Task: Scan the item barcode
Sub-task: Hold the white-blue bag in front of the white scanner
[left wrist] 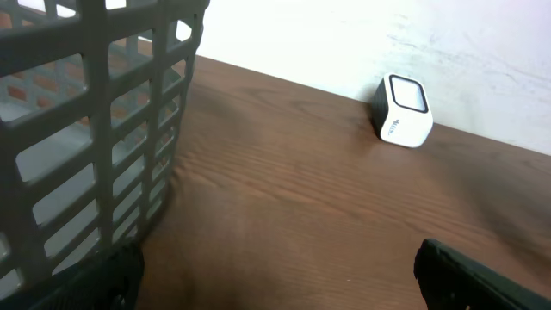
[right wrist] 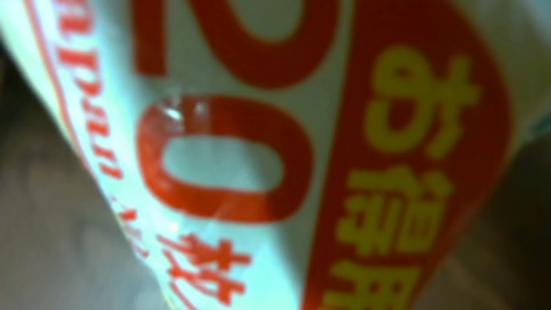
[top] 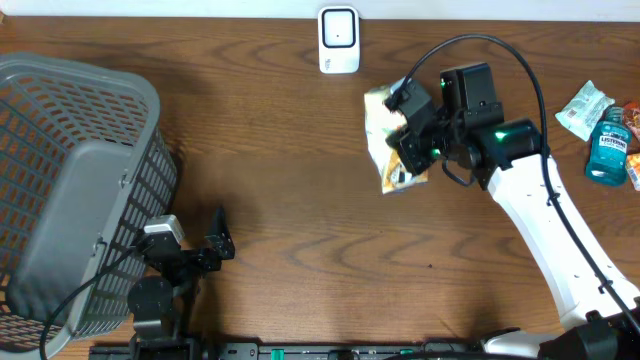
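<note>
The item is a white and yellow packet (top: 383, 125) held well above the table, a little right of and below the white barcode scanner (top: 339, 40). My right gripper (top: 407, 140) is shut on the packet's right side. In the right wrist view the packet (right wrist: 258, 155) fills the frame with big red digits and yellow characters, and my fingers are hidden. No barcode shows. My left gripper (top: 221, 240) stands open and empty low at the left, beside the basket. Its view looks across the table to the scanner (left wrist: 403, 112), with the left gripper (left wrist: 275, 288) at the bottom edge.
A large grey mesh basket (top: 60, 180) takes up the left side and shows as a basket wall (left wrist: 95, 129) in the left wrist view. At the far right lie a blue mouthwash bottle (top: 608, 148) and a green-white packet (top: 583, 108).
</note>
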Robot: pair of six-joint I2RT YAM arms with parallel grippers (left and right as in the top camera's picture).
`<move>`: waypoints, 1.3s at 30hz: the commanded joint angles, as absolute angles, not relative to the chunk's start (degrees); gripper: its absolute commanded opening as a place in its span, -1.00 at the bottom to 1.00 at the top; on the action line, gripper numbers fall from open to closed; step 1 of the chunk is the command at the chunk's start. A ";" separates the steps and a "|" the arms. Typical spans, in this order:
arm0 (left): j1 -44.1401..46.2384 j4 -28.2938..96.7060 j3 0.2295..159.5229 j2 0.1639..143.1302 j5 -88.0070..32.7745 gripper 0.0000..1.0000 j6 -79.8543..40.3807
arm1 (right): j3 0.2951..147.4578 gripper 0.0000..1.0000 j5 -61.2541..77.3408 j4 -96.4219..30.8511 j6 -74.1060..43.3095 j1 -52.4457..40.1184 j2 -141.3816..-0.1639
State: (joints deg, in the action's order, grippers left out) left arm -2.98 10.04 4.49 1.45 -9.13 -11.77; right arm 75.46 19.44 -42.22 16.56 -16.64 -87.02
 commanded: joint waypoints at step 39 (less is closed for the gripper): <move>-3.14 11.46 3.60 1.45 -10.04 1.00 -11.66 | 138.37 -0.98 -39.59 -32.38 51.31 -24.49 -146.08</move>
State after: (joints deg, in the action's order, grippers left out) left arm -2.98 10.04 4.49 1.48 -9.13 -11.77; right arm 136.88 -33.65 -32.49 49.21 -25.08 -147.70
